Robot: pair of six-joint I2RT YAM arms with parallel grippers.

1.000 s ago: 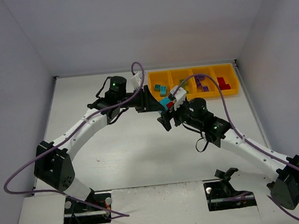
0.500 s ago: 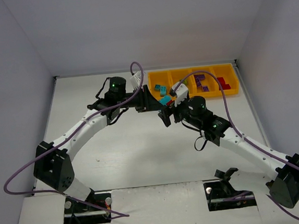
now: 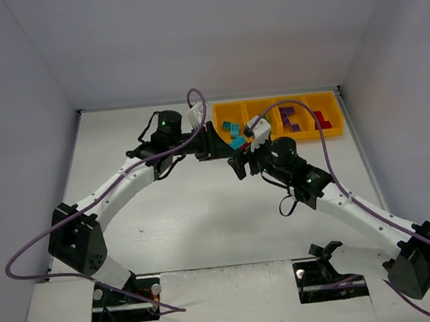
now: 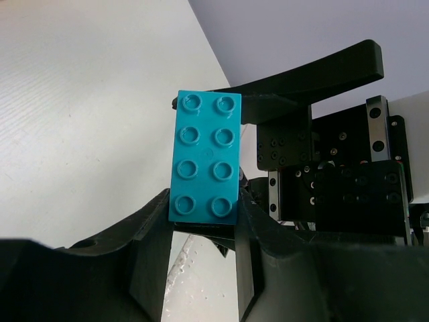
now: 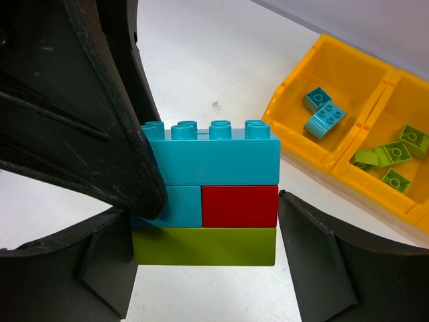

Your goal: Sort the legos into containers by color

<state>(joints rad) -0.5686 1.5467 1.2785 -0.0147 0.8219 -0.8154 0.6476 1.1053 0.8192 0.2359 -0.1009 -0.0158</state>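
My left gripper [image 3: 229, 146] is shut on a lego cluster [image 3: 237, 142], held above the table just in front of the tray. The cluster [image 5: 211, 194] has a long teal brick on top, a short teal and a red brick in the middle, and a lime brick underneath. From the left wrist I see its studded teal top [image 4: 204, 157] pinched between my left gripper [image 4: 204, 209] fingers. My right gripper [image 5: 204, 225] is open, its jaws on either side of the cluster's lower bricks, the right finger [image 5: 315, 255] a hair off the red brick.
The orange-yellow containers tray [image 3: 276, 100] lies at the back right. Teal bricks [image 5: 322, 114] sit in its left compartment, lime ones [image 5: 392, 157] beside them, then purple [image 3: 290, 118] and red [image 3: 321, 120]. Purple cables loop over both arms.
My right gripper has moved up and left to the cluster, and its jaws have narrowed around the lower bricks. The left arm and the cluster have stayed put.
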